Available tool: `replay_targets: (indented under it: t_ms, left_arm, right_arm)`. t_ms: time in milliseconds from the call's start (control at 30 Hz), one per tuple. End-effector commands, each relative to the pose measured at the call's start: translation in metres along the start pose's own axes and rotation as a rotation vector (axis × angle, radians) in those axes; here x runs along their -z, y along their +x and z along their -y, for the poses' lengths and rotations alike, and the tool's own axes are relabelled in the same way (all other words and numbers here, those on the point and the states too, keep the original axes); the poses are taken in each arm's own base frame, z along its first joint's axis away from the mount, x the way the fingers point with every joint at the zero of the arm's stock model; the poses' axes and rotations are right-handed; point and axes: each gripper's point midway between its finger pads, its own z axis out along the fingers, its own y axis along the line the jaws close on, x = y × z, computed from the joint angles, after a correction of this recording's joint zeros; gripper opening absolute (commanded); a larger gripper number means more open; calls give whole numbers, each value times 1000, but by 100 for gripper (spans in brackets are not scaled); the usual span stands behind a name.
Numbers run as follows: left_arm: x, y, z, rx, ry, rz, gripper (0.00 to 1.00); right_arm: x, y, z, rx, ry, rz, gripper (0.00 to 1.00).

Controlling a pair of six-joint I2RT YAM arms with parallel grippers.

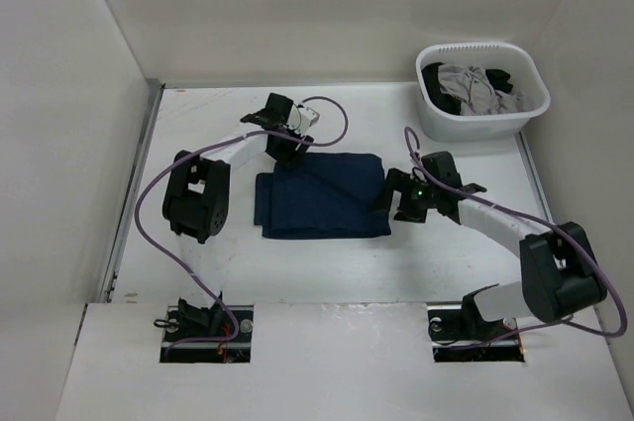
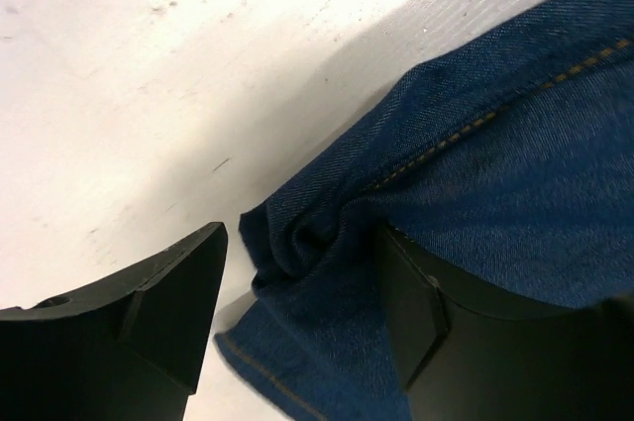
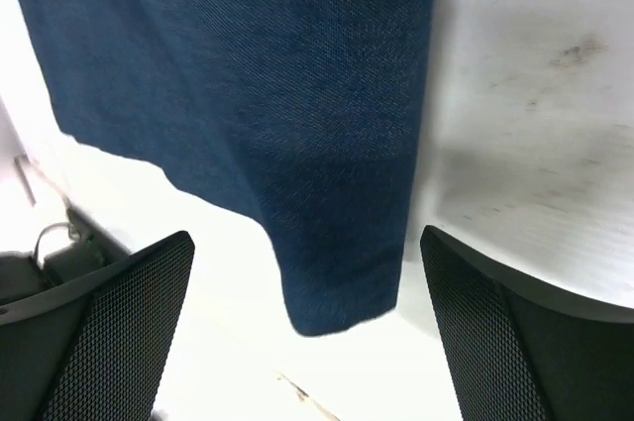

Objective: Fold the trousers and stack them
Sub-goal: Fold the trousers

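The trousers (image 1: 323, 195) are dark navy jeans, folded into a flat rectangle in the middle of the table. My left gripper (image 1: 285, 147) is at their far left corner. In the left wrist view its jaws are open around a bunched fold of denim (image 2: 317, 272) with orange stitching. My right gripper (image 1: 396, 191) is at the folded trousers' right edge. In the right wrist view its jaws stand wide open, with a denim corner (image 3: 337, 243) lying between them, touching neither.
A white basket (image 1: 482, 116) at the far right corner holds grey and black garments (image 1: 474, 84). White walls enclose the table on the left, back and right. The arm bases sit at the near edge.
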Motion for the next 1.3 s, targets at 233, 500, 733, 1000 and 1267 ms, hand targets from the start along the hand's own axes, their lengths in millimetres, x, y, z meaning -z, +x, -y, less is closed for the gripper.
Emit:
replay_targets:
  t_ms: [233, 500, 733, 1000, 1267]
  left_arm:
    - [133, -68, -25, -78, -185, 289, 66]
    - [108, 44, 57, -120, 37, 16, 62]
    - [78, 125, 93, -99, 126, -169, 57]
    - [79, 119, 80, -105, 89, -154, 58]
    - [144, 41, 55, -68, 33, 48, 61]
  right_arm:
    - [47, -115, -74, 209, 102, 452, 77]
    - [-32, -142, -60, 126, 125, 330, 7]
    - [-73, -162, -14, -15, 242, 330, 2]
    - [-62, -177, -23, 18, 219, 375, 4]
    - [39, -191, -68, 208, 188, 501, 100]
